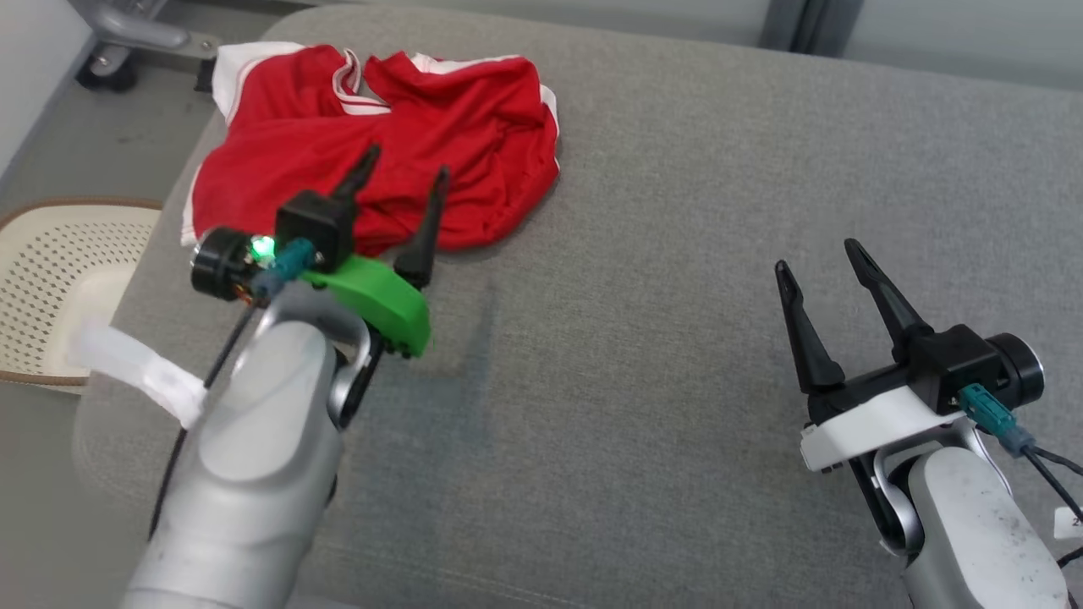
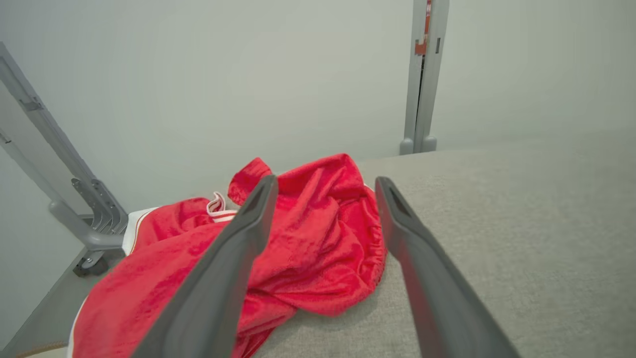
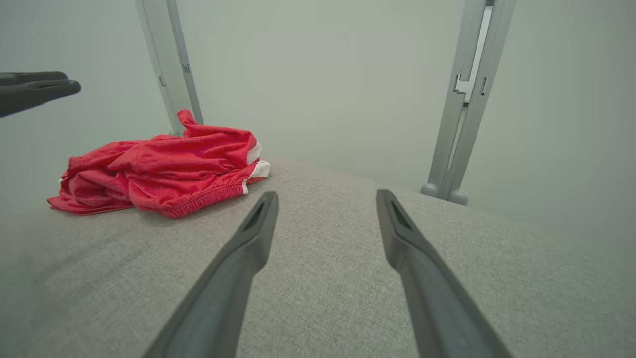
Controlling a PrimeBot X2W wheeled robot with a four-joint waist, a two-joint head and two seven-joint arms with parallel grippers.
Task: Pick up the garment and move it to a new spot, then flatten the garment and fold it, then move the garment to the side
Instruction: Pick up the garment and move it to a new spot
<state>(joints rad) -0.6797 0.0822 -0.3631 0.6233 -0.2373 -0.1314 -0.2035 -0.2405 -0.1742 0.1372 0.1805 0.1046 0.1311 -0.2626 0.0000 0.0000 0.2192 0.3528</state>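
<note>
The garment (image 1: 372, 144), a crumpled red piece with white trim, is lying at the far left corner of the grey cushion (image 1: 677, 211), with its white edge reaching the cushion's left edge. It is bunched into a heap, so no clean long axis is showing. Its widest spread is running across the cushion, from the left edge toward the middle.

The left hand (image 1: 407, 163) is hanging over the heap's near border, fingers spread wide and pointing toward the far edge, grasping nothing. In the left wrist view the garment (image 2: 318, 238) is sitting straight ahead between and below the two fingers. The fingers seem to be riding above the cloth; whether a tip is brushing it, I cannot tell.

The right hand (image 1: 816, 256) is waiting over bare cushion near the right side, well apart from the cloth, also spread wide and empty. From the right wrist view the garment (image 3: 164, 174) is lying off to the left and farther away.

So the left arm is clearly the nearer one. The pick-up looks like a matter of this hand dropping down and slightly forward onto the near folds. The open stretch of cushion toward the right and near edges is offering room for the new spot.
</note>
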